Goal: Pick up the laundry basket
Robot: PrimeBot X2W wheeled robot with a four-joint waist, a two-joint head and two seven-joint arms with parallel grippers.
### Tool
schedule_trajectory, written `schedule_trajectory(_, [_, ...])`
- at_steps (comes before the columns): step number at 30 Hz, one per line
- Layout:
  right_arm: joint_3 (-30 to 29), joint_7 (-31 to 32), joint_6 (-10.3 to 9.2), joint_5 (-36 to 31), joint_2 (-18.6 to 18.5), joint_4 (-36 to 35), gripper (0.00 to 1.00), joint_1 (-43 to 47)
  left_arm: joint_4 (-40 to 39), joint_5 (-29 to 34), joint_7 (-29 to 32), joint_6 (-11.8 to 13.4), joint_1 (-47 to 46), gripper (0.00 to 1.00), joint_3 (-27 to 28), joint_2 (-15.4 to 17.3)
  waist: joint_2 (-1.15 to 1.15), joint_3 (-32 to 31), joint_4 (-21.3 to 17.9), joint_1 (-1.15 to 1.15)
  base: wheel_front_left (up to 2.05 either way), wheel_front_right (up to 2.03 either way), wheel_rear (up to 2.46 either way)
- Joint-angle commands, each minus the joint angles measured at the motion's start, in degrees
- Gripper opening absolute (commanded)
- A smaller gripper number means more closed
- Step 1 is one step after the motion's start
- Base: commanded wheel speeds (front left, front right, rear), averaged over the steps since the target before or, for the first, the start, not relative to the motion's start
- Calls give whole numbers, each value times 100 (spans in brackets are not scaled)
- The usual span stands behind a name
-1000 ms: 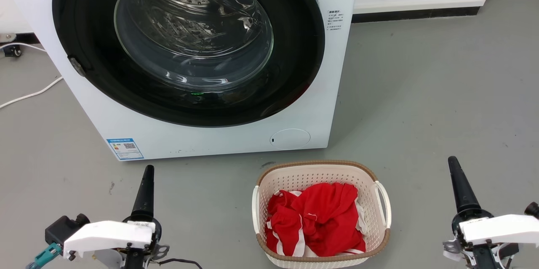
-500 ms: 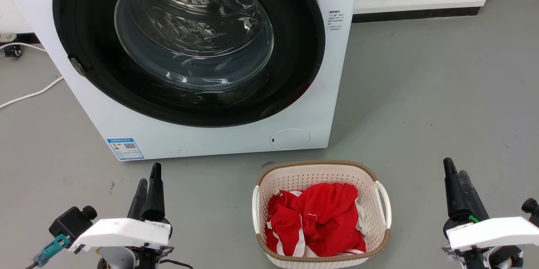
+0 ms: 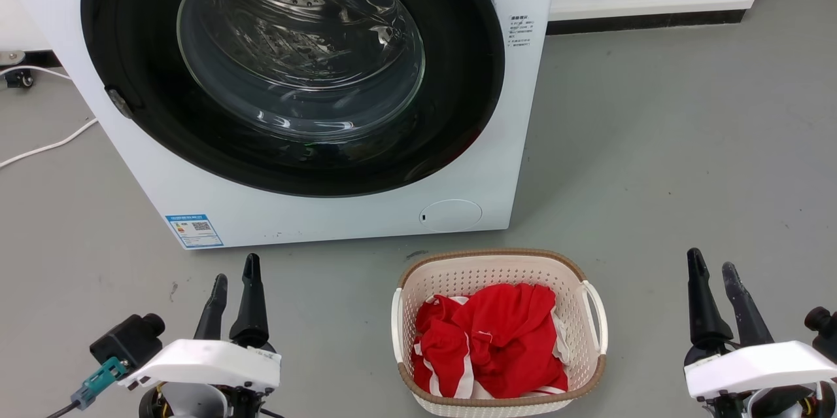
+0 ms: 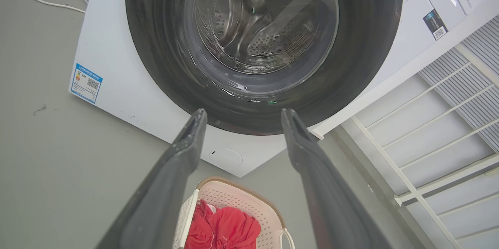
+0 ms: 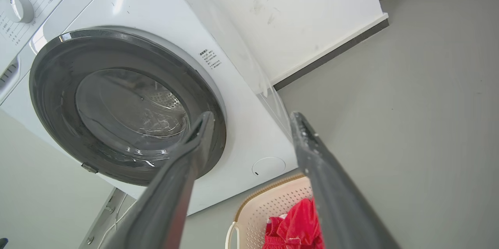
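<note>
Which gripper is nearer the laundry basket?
Right. The right gripper, open, is off the right side of the laundry basket; the left gripper, also open, stands farther off its left side. Neither touches it.

Laundry basket on the floor, holding clothing. Washing machine behind it, offset left. Left gripper well to its left, right gripper well to its right.

White wrist shells, tapered black fingers on left tool and right tool — teal plug.
</note>
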Motion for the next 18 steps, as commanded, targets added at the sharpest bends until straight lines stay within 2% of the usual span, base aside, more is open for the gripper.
schedule_trajectory(1, [8, -73, 0, -248, -25, -117, 100, 18, -67, 239, -70, 22, 10, 100, -25, 26, 0, 0, 0, 0, 0, 0, 0])
schedule_trajectory(18, [45, -342, 0, -1420, -29, -263, 100, 145, -46, 1362, -345, 76, 50, 100, -155, 31, 0, 13, -2, 0, 0, 0, 0])
